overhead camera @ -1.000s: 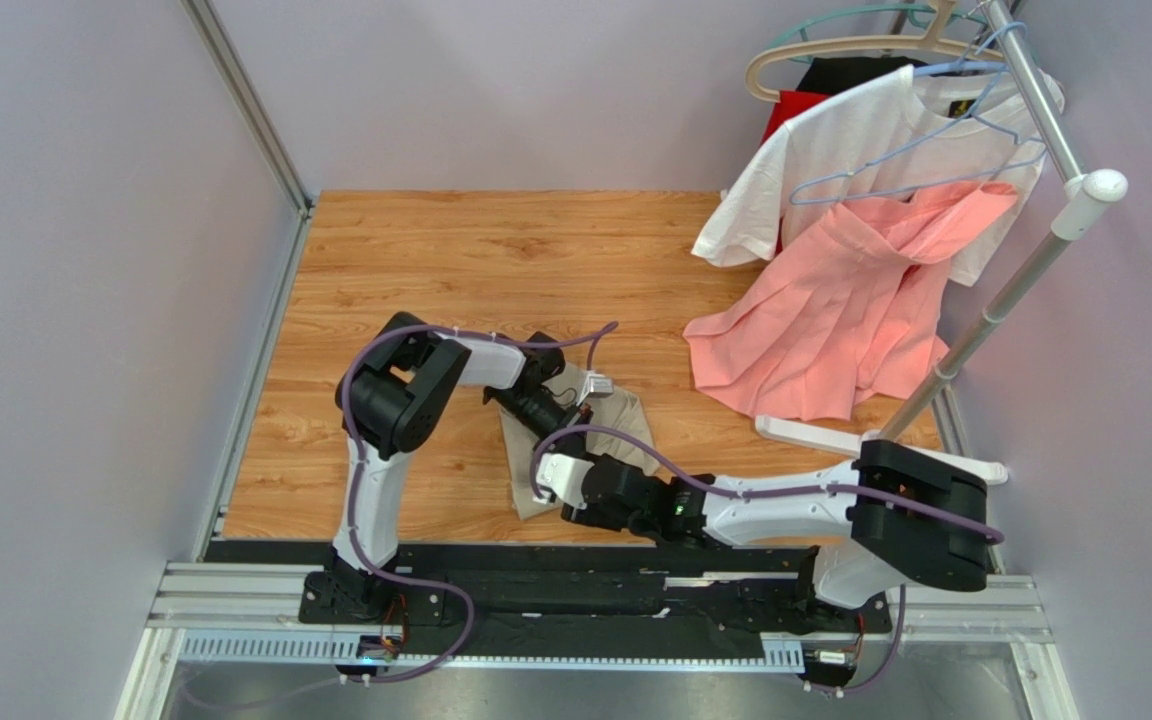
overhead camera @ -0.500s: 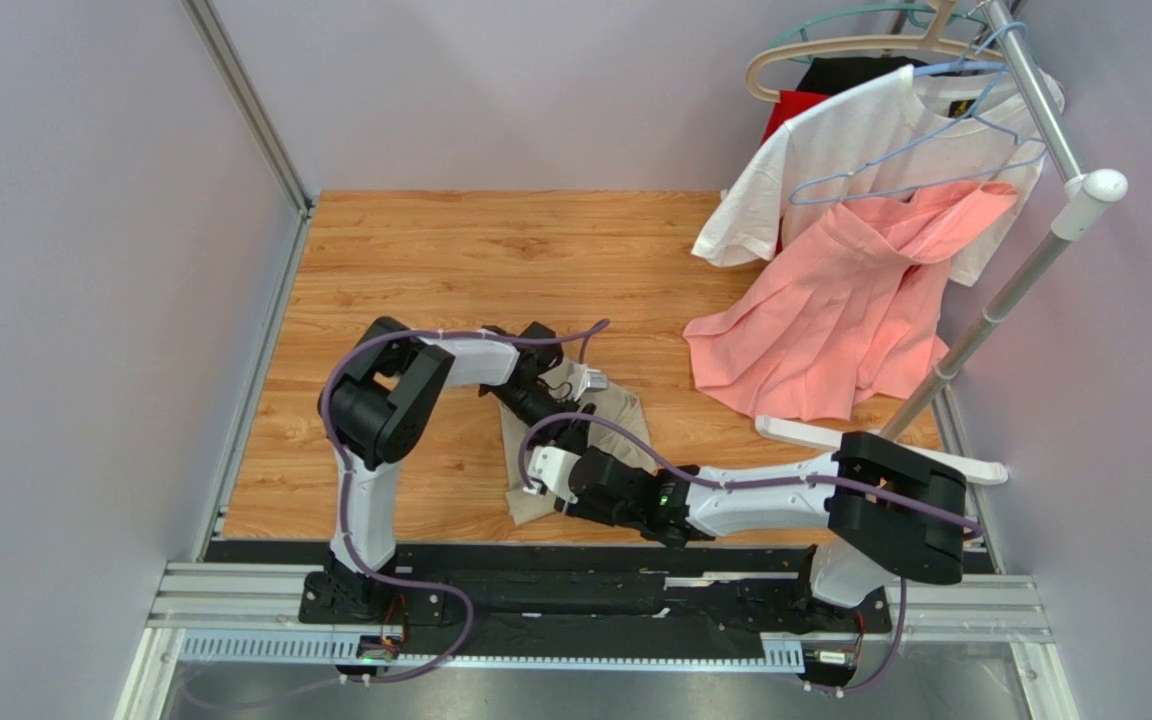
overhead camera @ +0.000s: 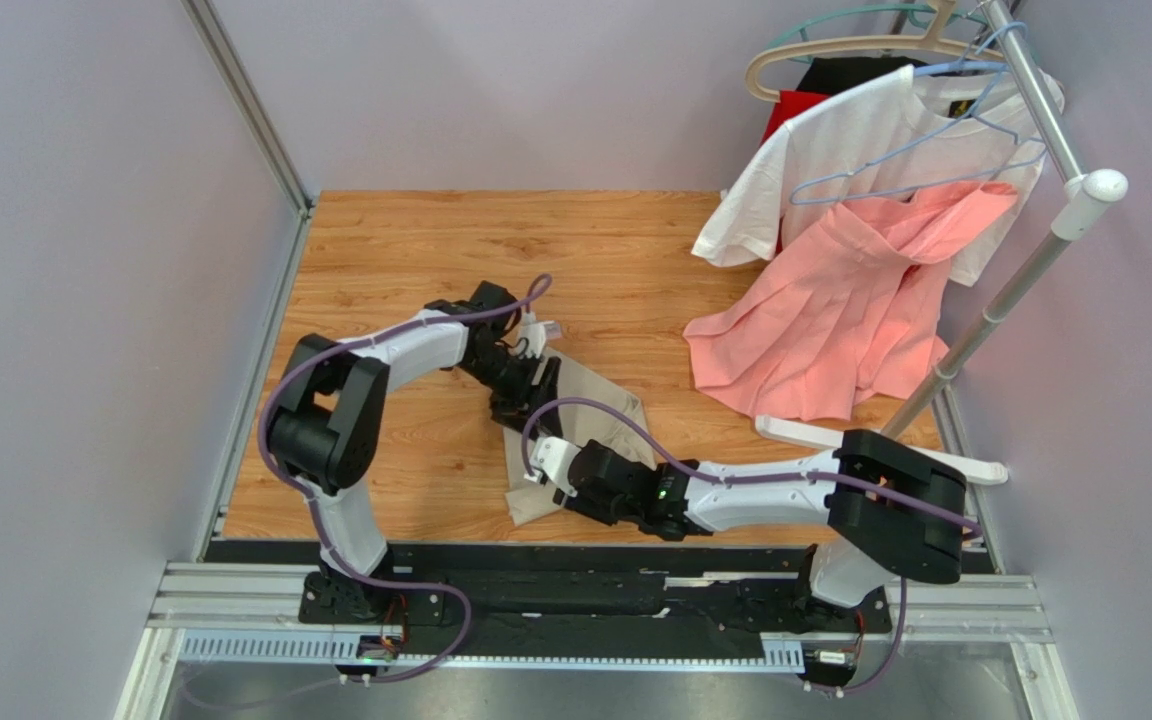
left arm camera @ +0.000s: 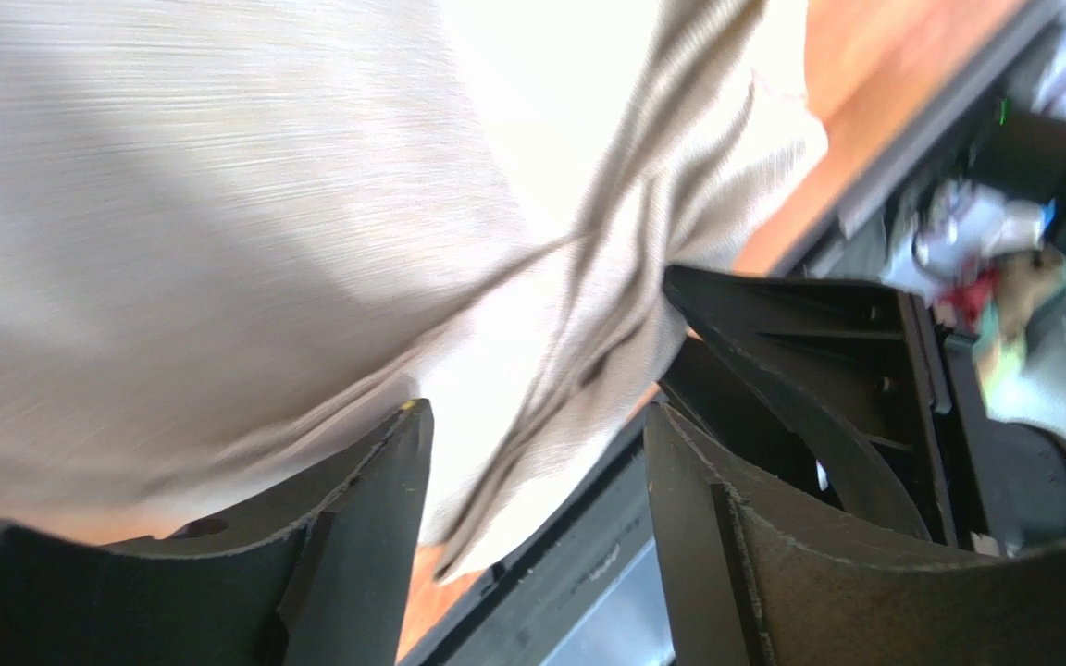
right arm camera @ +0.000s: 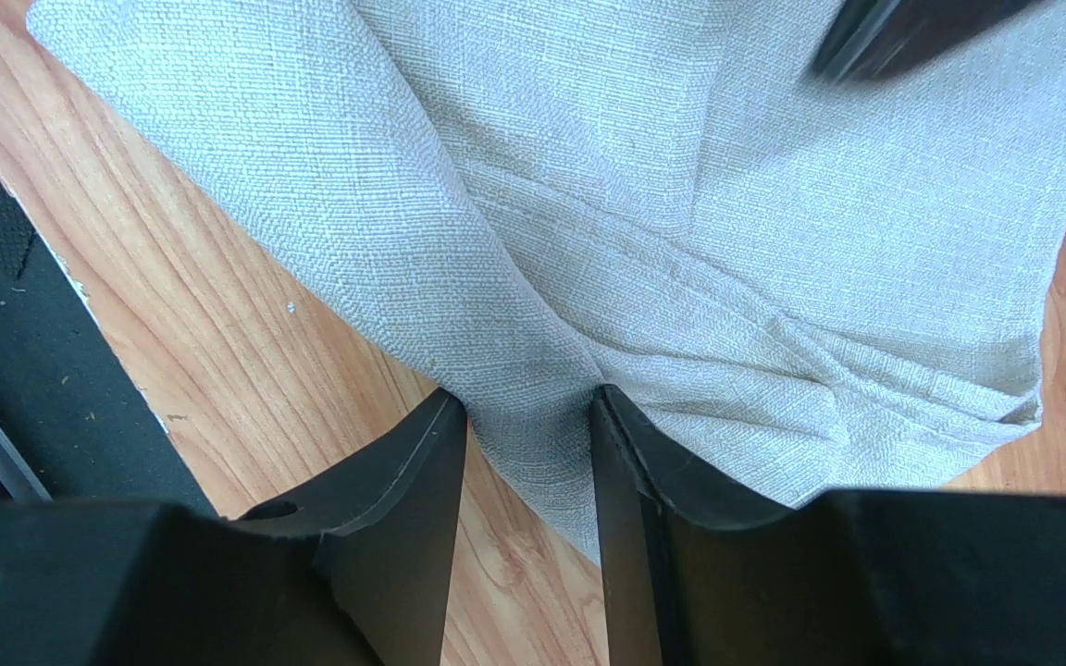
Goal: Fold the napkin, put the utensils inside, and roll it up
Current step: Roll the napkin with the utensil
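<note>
The beige napkin (overhead camera: 605, 413) lies bunched and creased on the wooden table; it also fills the left wrist view (left arm camera: 219, 208) and the right wrist view (right arm camera: 719, 208). My left gripper (overhead camera: 516, 393) (left arm camera: 539, 410) hovers at the napkin's far-left edge, its jaws open with nothing pinched between them. My right gripper (overhead camera: 537, 483) (right arm camera: 528, 396) sits at the napkin's near-left part, shut on a raised fold, and creases run out from its fingertips. No utensils are visible.
A salmon-pink garment (overhead camera: 838, 315) and a white T-shirt (overhead camera: 868, 150) hang from a rack (overhead camera: 1018, 285) at the far right. A black rail (overhead camera: 567, 578) runs along the near edge. Grey walls close the left and back. A blurred dark finger (right arm camera: 914, 35) crosses the cloth's far side.
My left gripper has opened, let go of the napkin and drawn up and away, its elbow swinging left. My right gripper has closed a little on the fold.
</note>
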Controlling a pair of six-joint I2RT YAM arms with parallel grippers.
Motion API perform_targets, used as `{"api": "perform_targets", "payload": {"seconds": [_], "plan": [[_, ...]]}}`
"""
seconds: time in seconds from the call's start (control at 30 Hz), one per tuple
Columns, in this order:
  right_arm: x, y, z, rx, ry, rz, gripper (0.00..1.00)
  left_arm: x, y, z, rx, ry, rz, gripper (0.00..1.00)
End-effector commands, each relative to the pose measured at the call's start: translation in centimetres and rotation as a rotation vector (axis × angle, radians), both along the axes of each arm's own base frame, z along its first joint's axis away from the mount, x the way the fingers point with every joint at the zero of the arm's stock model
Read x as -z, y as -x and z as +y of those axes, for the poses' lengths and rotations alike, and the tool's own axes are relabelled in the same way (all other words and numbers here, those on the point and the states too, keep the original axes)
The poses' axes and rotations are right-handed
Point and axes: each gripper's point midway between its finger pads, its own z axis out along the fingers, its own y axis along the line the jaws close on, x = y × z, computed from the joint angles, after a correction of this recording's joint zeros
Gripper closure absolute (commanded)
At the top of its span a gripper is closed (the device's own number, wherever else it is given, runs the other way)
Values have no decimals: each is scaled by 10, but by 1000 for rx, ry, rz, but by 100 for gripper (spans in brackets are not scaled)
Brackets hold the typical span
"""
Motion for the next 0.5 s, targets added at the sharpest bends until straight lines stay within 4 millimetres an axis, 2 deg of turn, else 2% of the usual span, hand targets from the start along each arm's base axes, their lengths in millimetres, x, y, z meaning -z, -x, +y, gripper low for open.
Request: {"api": "perform_targets", "payload": {"seconds": [0.0, 0.07, 0.13, 0.17, 0.23, 0.27, 0.3, 0.33, 0.37, 0.4, 0.43, 0.47], "plan": [[13, 18, -13, 20, 28, 125, 60, -21, -34, 25, -168, -87, -130, 33], [11, 16, -13, 38, 18, 135, 60, -30, -44, 39, -244, -117, -173, 31], [9, 15, -14, 47, 8, 144, 60, -25, -52, 61, -328, -191, -209, 29], [9, 13, -14, 60, -3, 160, 60, -32, -54, 69, -381, -202, -237, 28], [9, 12, -14, 71, -14, 179, 60, -23, -52, 90, -465, -255, -253, 27], [9, 10, -14, 84, -22, 188, 60, -31, -56, 103, -556, -250, -269, 27], [10, 9, -15, 90, -18, 194, 60, -20, -45, 112, -589, -272, -251, 27], [11, 8, -16, 99, -19, 197, 60, -23, -47, 115, -624, -257, -278, 27], [11, 7, -16, 105, -25, 208, 60, -36, -47, 117, -686, -227, -313, 27], [13, 8, -16, 110, -25, 217, 60, -28, -33, 116, -699, -208, -293, 27], [13, 6, -16, 115, -29, 225, 60, -35, -38, 113, -718, -154, -343, 27], [13, 6, -16, 119, -32, 234, 60, -51, -36, 110, -750, -87, -392, 27]]}}
